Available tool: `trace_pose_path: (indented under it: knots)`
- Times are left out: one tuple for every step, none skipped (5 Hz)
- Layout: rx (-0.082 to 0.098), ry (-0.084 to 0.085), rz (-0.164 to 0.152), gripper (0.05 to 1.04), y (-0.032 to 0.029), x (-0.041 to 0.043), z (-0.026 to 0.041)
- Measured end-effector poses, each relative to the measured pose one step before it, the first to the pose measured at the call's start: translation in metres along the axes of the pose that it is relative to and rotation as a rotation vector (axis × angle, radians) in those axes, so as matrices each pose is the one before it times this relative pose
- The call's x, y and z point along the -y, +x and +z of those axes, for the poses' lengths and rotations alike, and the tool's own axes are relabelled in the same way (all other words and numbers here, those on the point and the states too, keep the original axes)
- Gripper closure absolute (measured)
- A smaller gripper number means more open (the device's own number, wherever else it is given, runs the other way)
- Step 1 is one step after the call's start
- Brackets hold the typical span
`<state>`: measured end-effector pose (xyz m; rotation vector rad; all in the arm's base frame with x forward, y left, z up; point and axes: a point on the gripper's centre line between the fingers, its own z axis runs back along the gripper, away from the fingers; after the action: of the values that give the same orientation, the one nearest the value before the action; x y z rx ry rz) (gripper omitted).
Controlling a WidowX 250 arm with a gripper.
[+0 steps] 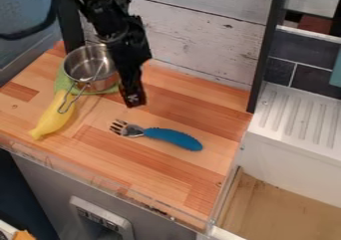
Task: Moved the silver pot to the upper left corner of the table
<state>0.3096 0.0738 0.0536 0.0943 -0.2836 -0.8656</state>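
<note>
High view, slanting down onto wooden counter; fairly near

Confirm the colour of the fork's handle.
The fork's handle is blue, seen clearly in the camera view.

The robot's arm is black, with a blocky, uneven outline made up of angular housings and small ridges. Dull grey glints pick out some of its edges. 1 thick black cable bows out beside it in a wide, smooth curve. The gripper is black too, slimmer than the housings and squarish at its end, where small pale marks stand out, too small to make out.
</note>
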Motion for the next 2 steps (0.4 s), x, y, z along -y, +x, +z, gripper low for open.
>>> trace_pose_path:
  knots:
    - [-0.0601, 0.0158, 0.0454, 0.083, -0.01115, -0.02482, -0.00142]
    - [-0.0362, 0.0130, 0.0408, 0.083, -0.00560, -0.01982, -0.00954]
